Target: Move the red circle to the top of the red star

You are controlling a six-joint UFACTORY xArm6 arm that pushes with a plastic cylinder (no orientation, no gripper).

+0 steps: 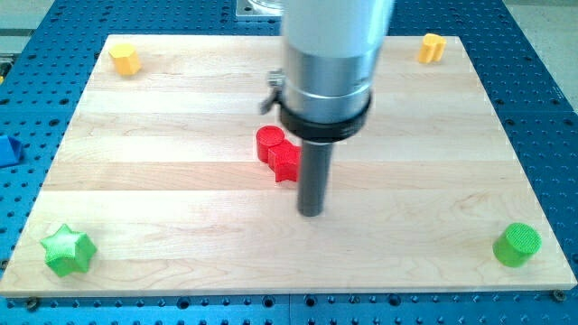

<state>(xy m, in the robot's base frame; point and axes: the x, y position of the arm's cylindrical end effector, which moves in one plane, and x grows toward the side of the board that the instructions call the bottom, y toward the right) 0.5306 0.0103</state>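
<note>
Wooden board [181, 226] on a blue perforated bench. Arm's silver cylinder [330, 63] comes down from the top edge, near board centre, ending in an upright dark rod; no jaws, bare rod only. My tip [311, 213] sits on the board, touching no block. Red circle [269, 143] lies up-left of the tip, pressed against the red star [285, 162] at the star's upper left; the star is just left of the rod. Green star [68, 250] bottom-left corner, green cylinder [517, 244] bottom-right, yellow block [125, 59] top-left, orange block [433, 47] top-right.
</note>
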